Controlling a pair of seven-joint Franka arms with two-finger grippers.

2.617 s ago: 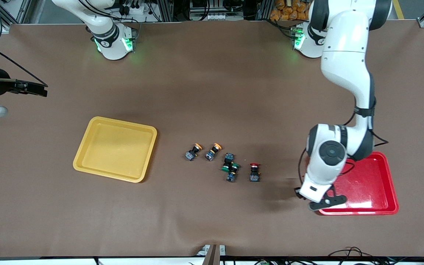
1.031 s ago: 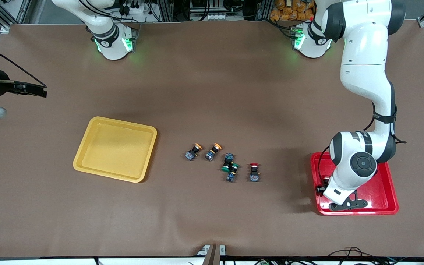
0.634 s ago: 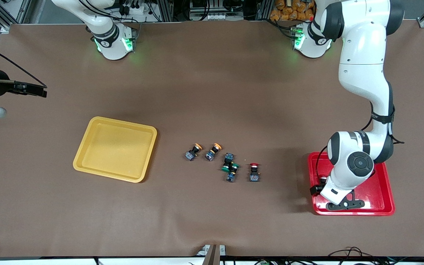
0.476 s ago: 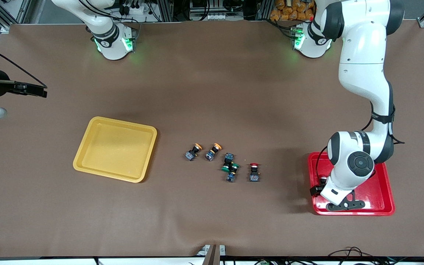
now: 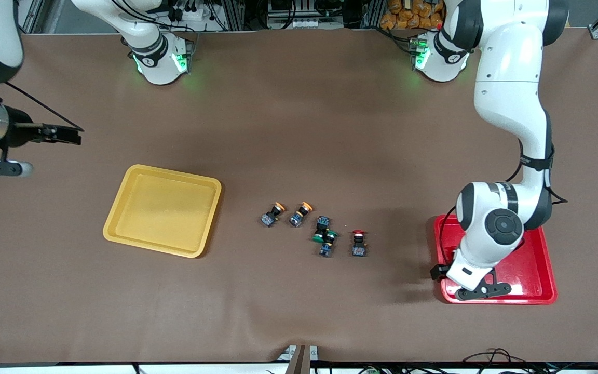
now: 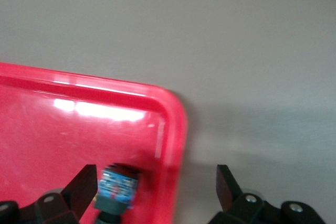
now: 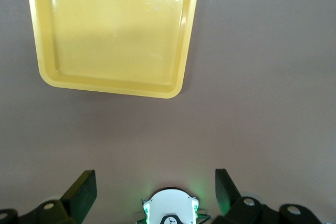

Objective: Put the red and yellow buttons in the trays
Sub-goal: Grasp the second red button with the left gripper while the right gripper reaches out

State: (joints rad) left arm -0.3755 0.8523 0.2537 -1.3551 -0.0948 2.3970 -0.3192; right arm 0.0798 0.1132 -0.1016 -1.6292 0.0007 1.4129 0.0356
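The glossy red tray (image 5: pixel 535 259) lies at the left arm's end of the table. My left gripper (image 5: pixel 439 271) hangs low over the tray's corner toward the table's middle, open and empty (image 6: pixel 155 192), its jaws astride the tray's rim (image 6: pixel 176 145). One button (image 6: pixel 118 187) lies in the tray beside one finger, its blue-labelled base showing. On the cloth mid-table lie two yellow-capped buttons (image 5: pixel 273 213) (image 5: pixel 300 213) and one red-capped button (image 5: pixel 358 243). The matte yellow tray (image 5: pixel 163 210) (image 7: pixel 110 35) holds nothing. My right gripper (image 5: pixel 70 137) (image 7: pixel 155 192) is open, held high at the right arm's end.
Green-capped switches (image 5: pixel 325 236) lie between the yellow-capped buttons and the red-capped one. The right arm's base (image 7: pixel 170 208) shows in the right wrist view. Brown cloth covers the table, with a fold at its front edge (image 5: pixel 299 343).
My left arm went from beside the red tray to over it; the tray slid a little toward the table's middle. My right arm has shifted slightly toward the middle.
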